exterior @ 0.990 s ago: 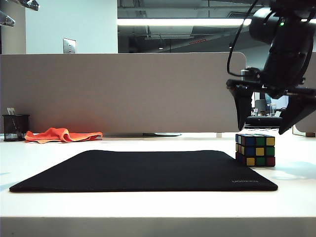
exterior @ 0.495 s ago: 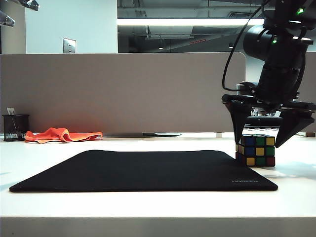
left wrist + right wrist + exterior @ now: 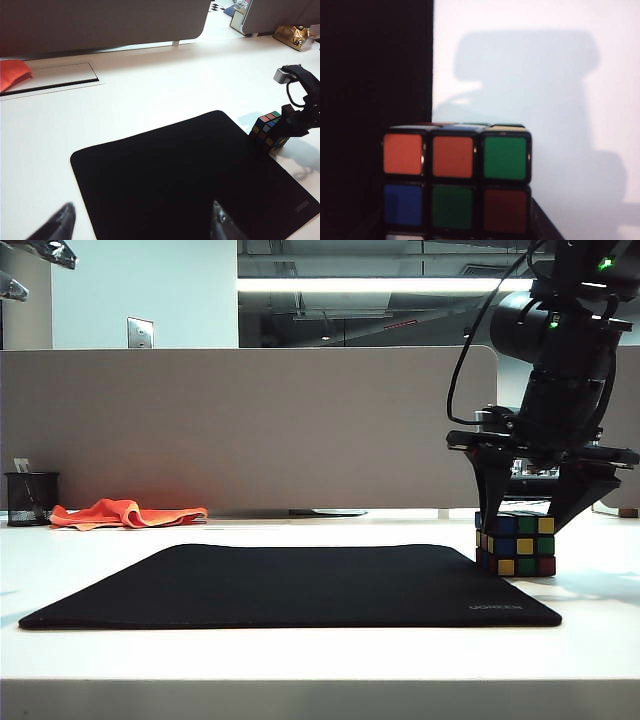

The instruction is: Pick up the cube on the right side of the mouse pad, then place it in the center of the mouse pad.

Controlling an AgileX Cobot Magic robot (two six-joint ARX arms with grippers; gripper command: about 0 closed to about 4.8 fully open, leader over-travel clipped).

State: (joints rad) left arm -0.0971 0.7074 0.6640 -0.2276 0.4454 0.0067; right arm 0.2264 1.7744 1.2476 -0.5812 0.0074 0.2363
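White desk (image 3: 300,650) bore your mouse pad (image 3: 300,585); your right gripper (image 3: 520,525) straddled the puzzle cube (image 3: 517,545), jaws clamped on its sides; left gripper (image 3: 142,225) hung open, idle.

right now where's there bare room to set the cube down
The whole mouse pad is bare, from its left edge to the cube. Crowded only at its right corner, where the right gripper straddles the cube. The left gripper hovers open, above the pad's near edge.

Orange cloth (image 3: 127,512) beside black mesh pen cup (image 3: 31,498) — white table (image 3: 300,650), grey partition (image 3: 240,425) behind.
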